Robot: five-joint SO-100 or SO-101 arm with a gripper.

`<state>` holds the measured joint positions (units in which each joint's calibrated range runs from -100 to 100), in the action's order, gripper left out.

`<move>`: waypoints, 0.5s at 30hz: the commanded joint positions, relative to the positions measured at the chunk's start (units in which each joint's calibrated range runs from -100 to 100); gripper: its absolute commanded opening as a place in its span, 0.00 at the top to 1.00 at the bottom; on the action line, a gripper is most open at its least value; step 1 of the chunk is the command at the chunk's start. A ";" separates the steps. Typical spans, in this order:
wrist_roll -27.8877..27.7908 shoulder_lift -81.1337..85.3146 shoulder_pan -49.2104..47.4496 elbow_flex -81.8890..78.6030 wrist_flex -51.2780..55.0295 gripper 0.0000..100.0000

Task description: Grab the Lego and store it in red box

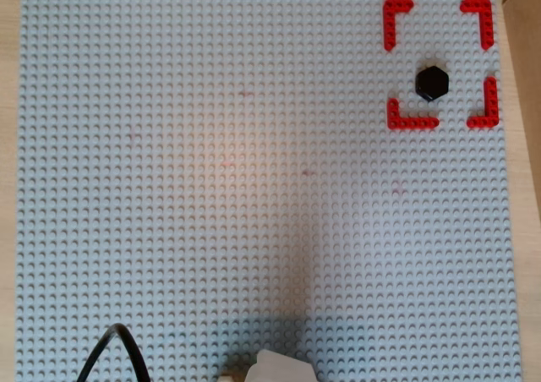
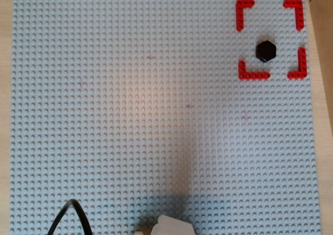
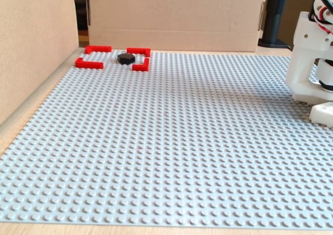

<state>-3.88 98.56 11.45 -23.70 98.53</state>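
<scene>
The Lego (image 1: 432, 82) (image 2: 266, 50) is a glossy black hexagonal piece lying flat on the studded grey baseplate (image 1: 254, 188). It rests inside the red box (image 1: 397, 14) (image 2: 244, 9), an outline of red L-shaped corners at the top right in both overhead views. In the fixed view the Lego (image 3: 126, 58) sits within the red box (image 3: 89, 64) at the far left. Only a white part of the arm (image 1: 281, 367) shows at the bottom edge, and the arm's white gripper is at the right in the fixed view. The gripper's jaws are partly visible there.
A black cable (image 1: 114, 348) loops at the bottom left of the overhead views. Cardboard walls (image 3: 31, 48) border the plate on the left and at the back (image 3: 177, 16) in the fixed view. A black post (image 3: 276, 16) stands at the back right.
</scene>
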 commanded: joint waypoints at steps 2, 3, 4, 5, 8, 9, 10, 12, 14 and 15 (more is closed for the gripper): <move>0.24 0.50 -9.85 0.70 0.50 0.98; 0.60 0.50 -12.08 0.70 0.50 0.98; 0.91 0.50 -14.09 0.70 0.50 0.98; 1.07 0.50 -15.80 0.70 0.50 0.98; 1.12 0.50 -17.67 0.70 0.50 0.98; 1.17 0.50 -17.59 0.70 0.50 0.98; 1.33 0.50 -17.59 0.61 0.50 0.98; 1.38 0.50 -17.59 0.52 0.42 0.98; 1.23 0.50 -17.59 0.34 0.33 0.98; 1.23 0.50 -17.59 0.34 0.33 0.98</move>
<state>-2.56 98.56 -5.85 -23.70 98.53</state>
